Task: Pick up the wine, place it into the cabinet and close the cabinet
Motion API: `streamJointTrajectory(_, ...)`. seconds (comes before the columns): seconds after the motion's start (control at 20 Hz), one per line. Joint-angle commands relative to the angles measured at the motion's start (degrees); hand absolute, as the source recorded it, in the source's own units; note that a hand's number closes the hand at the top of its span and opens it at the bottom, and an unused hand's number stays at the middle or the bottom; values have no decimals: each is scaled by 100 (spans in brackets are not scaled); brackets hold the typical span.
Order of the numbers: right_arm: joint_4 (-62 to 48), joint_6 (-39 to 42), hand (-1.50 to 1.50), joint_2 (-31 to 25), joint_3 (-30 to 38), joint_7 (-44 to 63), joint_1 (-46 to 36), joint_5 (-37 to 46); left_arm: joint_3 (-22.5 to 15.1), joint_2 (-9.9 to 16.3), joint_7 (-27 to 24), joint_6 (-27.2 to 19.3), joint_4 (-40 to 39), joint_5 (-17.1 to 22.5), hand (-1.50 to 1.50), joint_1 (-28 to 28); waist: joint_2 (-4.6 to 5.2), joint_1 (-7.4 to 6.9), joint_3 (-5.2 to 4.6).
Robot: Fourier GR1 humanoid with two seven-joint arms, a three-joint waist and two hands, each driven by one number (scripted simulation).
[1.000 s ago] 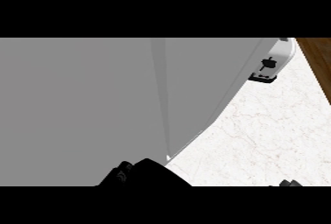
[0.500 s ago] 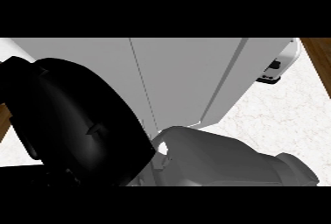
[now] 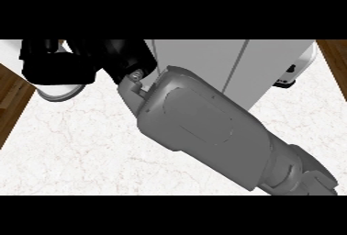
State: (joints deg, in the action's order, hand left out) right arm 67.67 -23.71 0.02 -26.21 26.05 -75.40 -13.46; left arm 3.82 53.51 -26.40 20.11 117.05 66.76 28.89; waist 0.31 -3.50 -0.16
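A grey cabinet (image 3: 203, 59) with a vertical seam fills the top middle of the head view. A grey forearm (image 3: 203, 133) comes in from the lower right and crosses the counter to the upper left. It ends in my right hand (image 3: 68, 59), a black mass in front of the cabinet's left side. Under that hand a white rounded object (image 3: 61, 92) shows in part. No wine bottle is visible; the arm and hand hide much of the scene. My left hand does not show.
The white marble counter (image 3: 75, 147) spreads below and to the left of the arm. Dark wood floor (image 3: 13, 96) shows beyond its left edge and at the top right. A white unit with a black fitting (image 3: 293, 75) stands right of the cabinet.
The forearm has swept up from the lower edge to the upper left across the cabinet front. The cabinet now sits higher and smaller in view, with more counter showing.
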Motion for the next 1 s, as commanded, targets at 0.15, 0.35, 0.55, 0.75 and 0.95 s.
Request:
streamJointTrajectory(0.15, -1540, 352, 150, -66, 328, -984, 69, 80, 332, 17, 146, 78, -201, 195, 150, -175, 64, 104, 5)
streamJointTrajectory(0.35, -1779, 407, 150, -313, 300, -1325, 262, 121, 201, -77, 152, 101, -39, 80, 150, -73, 96, 10, 3)
streamJointTrajectory(0.55, -1802, 612, 150, -574, 294, -1502, 446, 133, 295, -49, 223, -165, -30, 240, 150, -242, 142, 92, 9)
streamJointTrajectory(0.75, -1863, 504, 150, -669, 373, -1643, 467, 219, 278, 5, 309, -222, 76, 182, 150, -230, 138, 67, 10)
streamJointTrajectory(0.95, -1874, 621, 150, -678, 284, -1924, 689, 251, 283, -11, 310, -246, 23, 198, 150, -353, 193, 144, 3)
